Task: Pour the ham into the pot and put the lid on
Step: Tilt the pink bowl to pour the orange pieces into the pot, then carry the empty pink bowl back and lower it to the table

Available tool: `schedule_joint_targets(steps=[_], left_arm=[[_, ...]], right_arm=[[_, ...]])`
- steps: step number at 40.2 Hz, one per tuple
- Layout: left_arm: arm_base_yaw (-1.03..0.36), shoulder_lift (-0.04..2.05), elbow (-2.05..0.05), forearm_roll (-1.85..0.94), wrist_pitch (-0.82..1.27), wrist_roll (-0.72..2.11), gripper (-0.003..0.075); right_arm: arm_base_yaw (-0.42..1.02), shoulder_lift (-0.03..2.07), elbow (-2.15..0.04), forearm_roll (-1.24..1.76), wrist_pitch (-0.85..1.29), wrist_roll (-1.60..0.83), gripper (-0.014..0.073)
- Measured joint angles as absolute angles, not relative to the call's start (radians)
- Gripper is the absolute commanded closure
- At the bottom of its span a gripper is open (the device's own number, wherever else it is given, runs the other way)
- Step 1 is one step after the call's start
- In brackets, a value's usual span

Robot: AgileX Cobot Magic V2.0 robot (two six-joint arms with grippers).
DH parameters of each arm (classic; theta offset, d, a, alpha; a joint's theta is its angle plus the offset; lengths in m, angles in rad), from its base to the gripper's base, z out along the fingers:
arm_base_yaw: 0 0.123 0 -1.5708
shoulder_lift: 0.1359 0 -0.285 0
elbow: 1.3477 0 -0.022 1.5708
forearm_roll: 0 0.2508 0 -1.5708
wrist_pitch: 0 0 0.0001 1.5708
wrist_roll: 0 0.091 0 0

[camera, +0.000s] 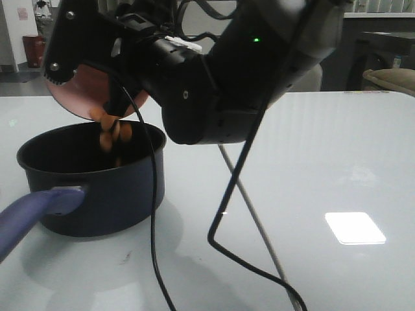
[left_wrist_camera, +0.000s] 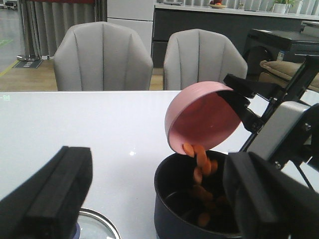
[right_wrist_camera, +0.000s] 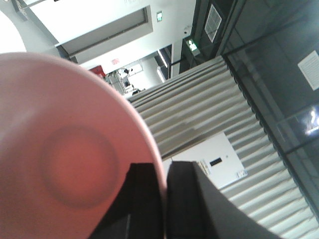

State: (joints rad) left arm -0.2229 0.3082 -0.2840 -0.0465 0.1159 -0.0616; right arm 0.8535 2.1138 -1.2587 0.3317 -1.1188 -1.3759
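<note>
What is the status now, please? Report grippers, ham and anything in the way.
Right gripper shut on tipped pink bowl. Left gripper open, empty. Ham falling into pot. Nothing blocking.

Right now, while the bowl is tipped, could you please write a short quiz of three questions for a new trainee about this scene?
1. True or false: the ham is falling from the pink bowl into the pot.
2. Which gripper clamps the bowl's rim? A) left gripper B) right gripper
3. Fill in: the glass lid lies on the ____, beside the pot, not yet on it.

Key:
1. True; chunks are in the air and some lie inside the pot.
2. B; the left gripper is open and holds nothing.
3. Table.
</note>
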Motion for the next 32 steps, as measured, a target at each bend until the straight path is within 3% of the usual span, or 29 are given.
schedule_joint_targets(steps=[10, 18, 32], left_arm=[[-0.223, 0.308, -0.284, -0.047, 0.116, -0.062, 0.0135], [-0.223, 0.308, -0.284, -0.047, 0.116, -0.062, 0.0135], [-0.223, 0.308, -0.284, -0.047, 0.116, -0.062, 0.0135]], right_arm=[[0.856, 2.114, -1.259, 0.265, -1.123, -1.373, 0.0461], [0.858, 2.089, -1.259, 0.406, -1.073, -1.202, 0.0461], [0.835, 1.870, -1.259, 0.706, -0.414, -0.951, 0.0461]])
